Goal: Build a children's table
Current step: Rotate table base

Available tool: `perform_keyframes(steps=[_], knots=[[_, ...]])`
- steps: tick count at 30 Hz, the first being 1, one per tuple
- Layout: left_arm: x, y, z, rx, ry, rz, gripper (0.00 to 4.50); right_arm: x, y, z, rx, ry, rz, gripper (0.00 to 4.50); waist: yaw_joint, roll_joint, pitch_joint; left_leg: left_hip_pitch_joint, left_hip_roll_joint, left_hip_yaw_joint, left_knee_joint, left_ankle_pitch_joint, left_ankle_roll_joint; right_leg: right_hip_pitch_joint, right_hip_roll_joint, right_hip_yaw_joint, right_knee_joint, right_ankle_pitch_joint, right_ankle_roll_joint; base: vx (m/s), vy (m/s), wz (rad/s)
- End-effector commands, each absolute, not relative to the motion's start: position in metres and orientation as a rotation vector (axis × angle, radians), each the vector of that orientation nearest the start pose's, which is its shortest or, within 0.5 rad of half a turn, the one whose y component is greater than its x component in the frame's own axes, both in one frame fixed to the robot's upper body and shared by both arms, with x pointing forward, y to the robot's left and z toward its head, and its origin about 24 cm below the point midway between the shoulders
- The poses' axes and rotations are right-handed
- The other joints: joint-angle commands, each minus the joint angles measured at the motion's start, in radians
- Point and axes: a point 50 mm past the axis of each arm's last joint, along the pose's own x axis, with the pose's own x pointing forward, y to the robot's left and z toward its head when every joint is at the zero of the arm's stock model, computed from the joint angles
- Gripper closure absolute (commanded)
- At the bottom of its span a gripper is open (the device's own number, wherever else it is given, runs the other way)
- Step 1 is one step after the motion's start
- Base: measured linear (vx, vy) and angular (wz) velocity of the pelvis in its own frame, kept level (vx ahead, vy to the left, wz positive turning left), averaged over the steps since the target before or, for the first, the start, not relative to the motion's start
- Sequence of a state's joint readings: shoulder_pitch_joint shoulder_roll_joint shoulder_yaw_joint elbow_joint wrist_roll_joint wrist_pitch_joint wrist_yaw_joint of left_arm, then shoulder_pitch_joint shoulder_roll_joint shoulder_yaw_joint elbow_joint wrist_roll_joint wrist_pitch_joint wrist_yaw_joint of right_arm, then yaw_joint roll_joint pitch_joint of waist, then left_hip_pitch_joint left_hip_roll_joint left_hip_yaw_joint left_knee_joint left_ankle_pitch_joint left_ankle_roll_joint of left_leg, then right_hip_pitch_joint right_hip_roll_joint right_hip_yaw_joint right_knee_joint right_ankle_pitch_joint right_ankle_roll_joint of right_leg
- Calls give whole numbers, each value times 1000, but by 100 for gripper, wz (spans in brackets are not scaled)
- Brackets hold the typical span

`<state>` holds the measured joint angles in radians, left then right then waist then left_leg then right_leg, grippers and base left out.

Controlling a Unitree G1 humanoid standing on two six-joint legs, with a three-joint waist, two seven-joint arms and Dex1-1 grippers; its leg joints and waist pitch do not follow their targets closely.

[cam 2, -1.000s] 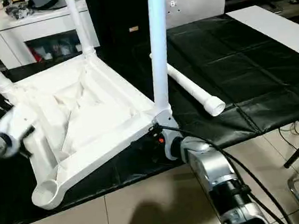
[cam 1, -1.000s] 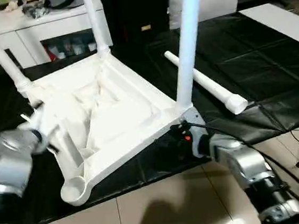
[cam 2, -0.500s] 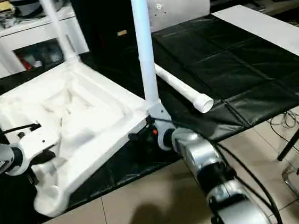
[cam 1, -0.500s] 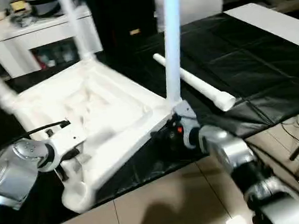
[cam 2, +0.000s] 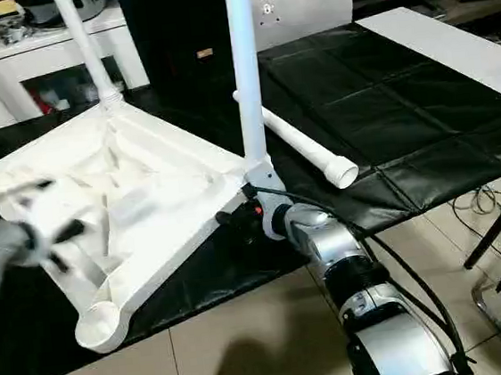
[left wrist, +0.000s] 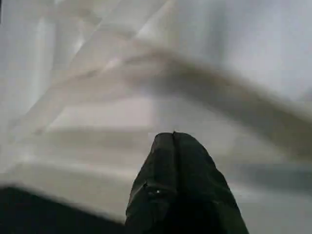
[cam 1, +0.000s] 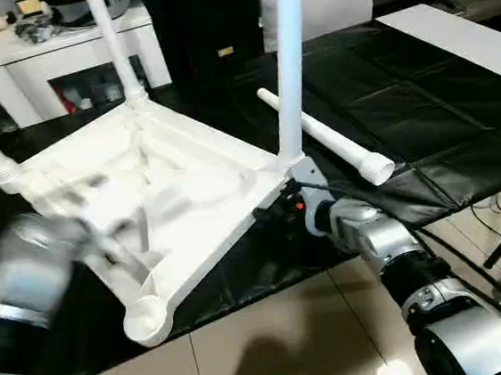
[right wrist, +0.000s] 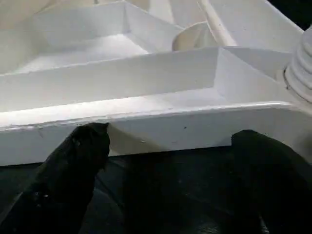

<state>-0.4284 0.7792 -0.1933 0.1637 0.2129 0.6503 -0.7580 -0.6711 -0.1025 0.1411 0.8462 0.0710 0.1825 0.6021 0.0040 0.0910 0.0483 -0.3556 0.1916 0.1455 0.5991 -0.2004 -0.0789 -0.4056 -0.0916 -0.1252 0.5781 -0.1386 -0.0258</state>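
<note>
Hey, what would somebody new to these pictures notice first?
The white tabletop lying upside down on the black mat, ribs up, with three legs already standing in its corner sockets. A fourth leg lies loose on the mat beside it, and the right gripper sits open at the tabletop's near edge.

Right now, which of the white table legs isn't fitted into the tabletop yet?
The leg lying flat on the black mat, behind the upturned tabletop. The other three legs stand upright in corner sockets, such as the one by the right gripper.

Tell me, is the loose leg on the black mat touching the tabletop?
Apart. The left eye view shows the loose leg lying on the black mat behind the tabletop, dark mat visible between them.
</note>
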Motion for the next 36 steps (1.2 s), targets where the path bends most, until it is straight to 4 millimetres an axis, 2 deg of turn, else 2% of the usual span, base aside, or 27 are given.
perform_keyframes(steps=[1,2,4,5,7,12,13,15,17,18,21,23,25,27,29,30,32,33,34,35,36], knots=[[298,277,95,802,770,-402,443,346,-88,30,-76,412,776,0,6,12,-64,-4,20,-5,-72,-269,48,56,-54,47,-61,-356,-189,0,0,0],[297,277,93,803,782,-417,443,346,-89,30,-76,413,775,0,6,9,-66,-5,21,-5,-73,-266,47,58,-56,47,-61,-343,-194,0,0,0],[291,268,86,761,810,-505,443,346,-88,29,-76,412,775,0,8,8,-65,-5,22,-5,-74,-273,45,58,-56,47,-60,-343,-199,0,0,0],[289,263,83,745,821,-551,443,346,-88,29,-75,411,775,0,8,12,-64,-5,23,-6,-75,-280,43,58,-57,48,-60,-343,-201,0,0,0],[284,255,78,731,829,-642,443,346,-87,29,-75,411,775,0,10,11,-63,-5,25,-6,-76,-299,38,58,-59,49,-59,-352,-206,0,0,0],[267,235,66,682,875,-891,443,346,-82,29,-73,413,794,0,8,10,-61,-7,25,-8,-78,-321,34,60,-61,49,-62,-387,-196,0,0,0],[262,231,63,661,891,-952,443,346,-80,29,-73,411,801,0,6,7,-60,-6,24,-7,-79,-324,35,58,-59,49,-64,-394,-194,0,0,0],[256,226,61,640,901,-1018,443,347,-77,30,-74,408,809,0,4,9,-60,-7,23,-7,-78,-317,34,60,-58,49,-61,-389,-194,0,0,0],[251,215,60,597,881,-1121,443,348,-72,33,-76,399,825,0,2,7,-62,-7,24,-7,-78,-307,34,60,-58,50,-58,-377,-199,0,0,0],[248,208,60,567,865,-1174,443,348,-68,34,-78,394,835,0,2,3,-62,-7,25,-5,-78,-299,34,59,-57,51,-58,-362,-205,0,0,0],[246,198,62,515,844,-1234,443,348,-65,35,-82,390,847,0,0,5,-62,-7,24,-4,-77,-291,35,62,-58,52,-55,-356,-209,0,0,0],[250,183,64,476,780,-1268,443,349,-59,37,-89,384,860,0,-6,-1,-62,-10,24,-2,-76,-275,38,63,-58,53,-56,-346,-214,0,0,0],[253,179,63,480,758,-1267,443,349,-57,37,-92,382,863,0,-8,-1,-62,-10,23,-2,-75,-272,42,64,-58,51,-57,-359,-209,0,0,0],[269,171,59,498,688,-1187,443,350,-57,38,-101,376,859,0,-11,-2,-61,-9,20,-1,-73,-277,47,62,-56,50,-62,-388,-197,0,0,0],[275,169,58,505,663,-1148,443,350,-57,38,-105,374,855,0,-12,-3,-60,-10,17,-1,-71,-281,46,63,-55,47,-68,-421,-176,0,0,0],[289,166,57,525,599,-1044,443,351,-59,38,-115,367,831,0,-12,-2,-61,-10,18,-2,-71,-282,44,63,-56,46,-67,-426,-170,0,0,0],[298,165,58,539,568,-971,443,353,-62,38,-121,364,808,0,-13,-5,-63,-10,16,-2,-70,-274,47,62,-54,45,-70,-434,-156,0,0,0],[315,168,60,571,512,-821,443,358,-71,41,-114,351,734,0,-14,-6,-62,-7,11,2,-66,-274,49,57,-46,42,-77,-442,-144,0,0,0],[321,170,62,587,486,-763,443,360,-77,42,-106,347,694,0,-9,-6,-67,0,13,1,-65,-270,46,57,-51,43,-76,-441,-144,0,0,0],[326,172,63,590,470,-722,443,362,-83,44,-94,337,663,0,-6,-5,-70,-4,14,-1,-65,-252,49,61,-53,44,-72,-419,-147,0,0,0],[330,174,62,600,455,-684,443,365,-91,47,-64,314,629,0,-5,9,-68,-9,17,-3,-67,-254,51,62,-52,41,-70,-413,-144,0,0,0]])
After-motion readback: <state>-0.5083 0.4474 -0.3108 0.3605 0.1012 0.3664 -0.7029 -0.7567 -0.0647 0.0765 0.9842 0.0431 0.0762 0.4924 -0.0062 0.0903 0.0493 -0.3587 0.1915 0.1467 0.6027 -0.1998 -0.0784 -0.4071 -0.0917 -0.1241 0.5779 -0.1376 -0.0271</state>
